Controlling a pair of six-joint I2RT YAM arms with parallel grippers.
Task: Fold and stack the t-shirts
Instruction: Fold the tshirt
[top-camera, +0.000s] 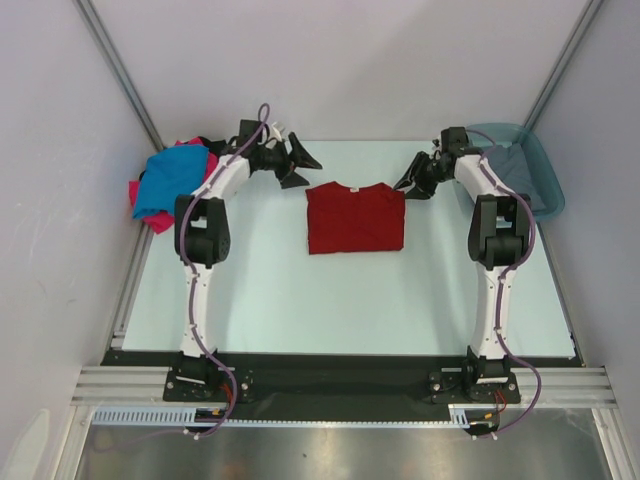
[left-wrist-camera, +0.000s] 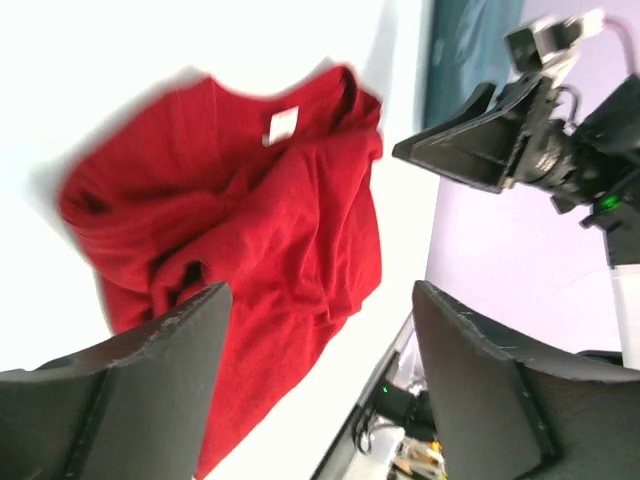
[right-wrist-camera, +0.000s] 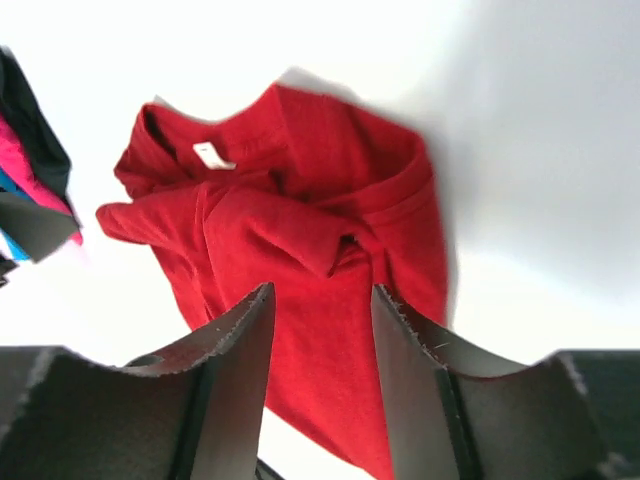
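— So, what fills the view from above?
— A pale table (top-camera: 300, 300); at its far right corner a teal tub (top-camera: 548, 175); at its far left corner a heap of t-shirts (top-camera: 165, 185), blue on top, pink and black showing beneath.
— And the red one?
— The dark red t-shirt (top-camera: 355, 220) lies folded into a rough rectangle at the far middle, collar away from the arms; it sits between the grippers, well apart from the heap.
— And the grippers?
— By the shirt's far left corner, the left gripper (top-camera: 303, 167), jaws spread and empty; by the far right corner, the right gripper (top-camera: 408, 177), jaws parted, grasping nothing.
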